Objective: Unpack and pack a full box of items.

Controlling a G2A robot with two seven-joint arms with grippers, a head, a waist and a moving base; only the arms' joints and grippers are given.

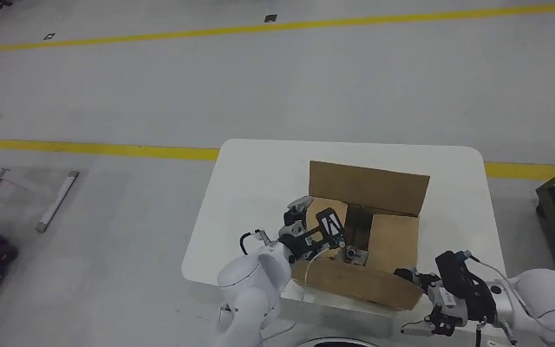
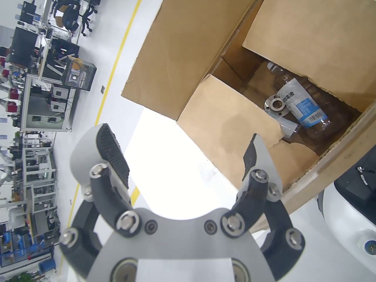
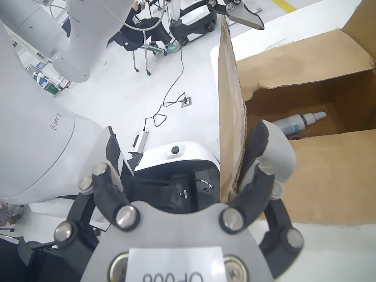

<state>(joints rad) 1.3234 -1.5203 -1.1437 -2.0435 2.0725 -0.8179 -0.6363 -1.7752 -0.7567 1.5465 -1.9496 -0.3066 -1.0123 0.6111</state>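
Observation:
A brown cardboard box [image 1: 368, 186] stands open on the white table [image 1: 251, 199], its flaps raised. My left gripper [image 2: 185, 159] is open and hovers at the box's near left corner [image 1: 332, 227], one finger by a torn side flap [image 2: 232, 118]. Inside the box lie a clear bottle [image 2: 305, 110] with a white and blue label and a metal flange [image 2: 276, 104]. My right gripper [image 3: 188, 145] is open at the near right corner [image 1: 416, 278]. It straddles the edge of the upright near flap [image 3: 230, 104]. A white spray bottle [image 3: 296, 120] lies in the box.
The table's left part [image 2: 164, 159] is bare white surface. The left arm's fingertip [image 3: 246, 18] stands at the far end of the near flap. A cable and floor socket [image 3: 186, 101] lie on the floor beside the table.

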